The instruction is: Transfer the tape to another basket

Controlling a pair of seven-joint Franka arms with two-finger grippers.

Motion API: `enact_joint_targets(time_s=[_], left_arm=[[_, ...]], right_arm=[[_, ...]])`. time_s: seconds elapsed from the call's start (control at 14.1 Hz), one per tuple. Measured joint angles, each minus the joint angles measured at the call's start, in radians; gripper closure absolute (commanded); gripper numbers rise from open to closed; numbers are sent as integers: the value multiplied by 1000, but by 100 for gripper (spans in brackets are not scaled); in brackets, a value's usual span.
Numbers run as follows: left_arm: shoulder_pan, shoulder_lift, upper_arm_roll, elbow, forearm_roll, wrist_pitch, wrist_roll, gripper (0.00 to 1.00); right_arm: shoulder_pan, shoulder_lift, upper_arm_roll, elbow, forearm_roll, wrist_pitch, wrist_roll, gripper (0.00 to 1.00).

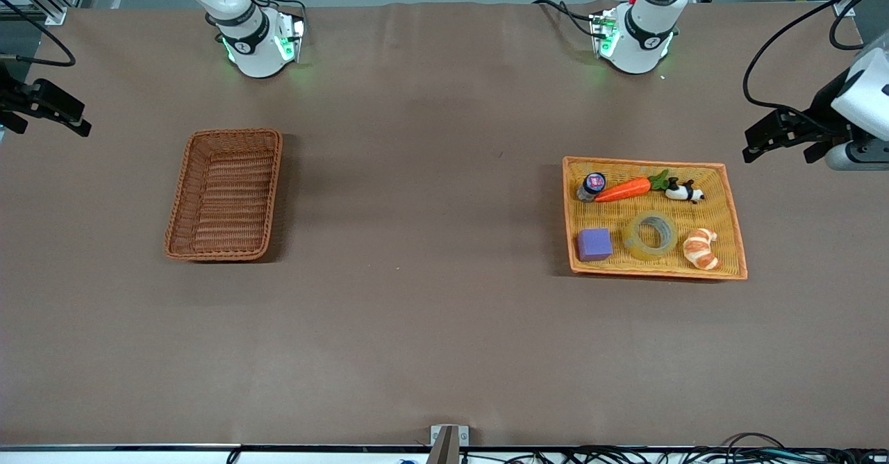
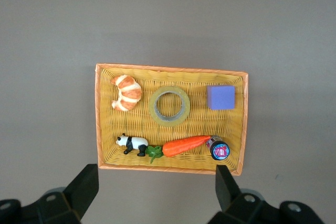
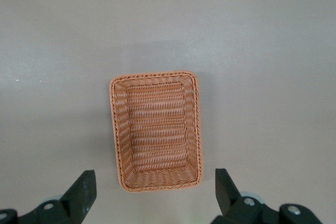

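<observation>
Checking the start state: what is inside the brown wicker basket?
Nothing: the brown wicker basket shows only its bare woven floor. The tape lies in the yellow tray. Nothing hides the inside.

We count two containers: one woven basket [image 1: 224,194] and one yellow tray [image 1: 726,203]. In the tray we count six items: one tape [image 1: 651,235], one croissant [image 1: 701,249], one purple cube [image 1: 594,244], one carrot [image 1: 625,189], one panda [image 1: 684,191], one small jar [image 1: 592,185].
</observation>
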Motion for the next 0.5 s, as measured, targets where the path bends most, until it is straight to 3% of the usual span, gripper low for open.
enact_joint_targets(time_s=[0.5], left_arm=[[9,0,0,0,0,6,-2,1]], right_arm=[[0,0,1,0,0,0,0,0]])
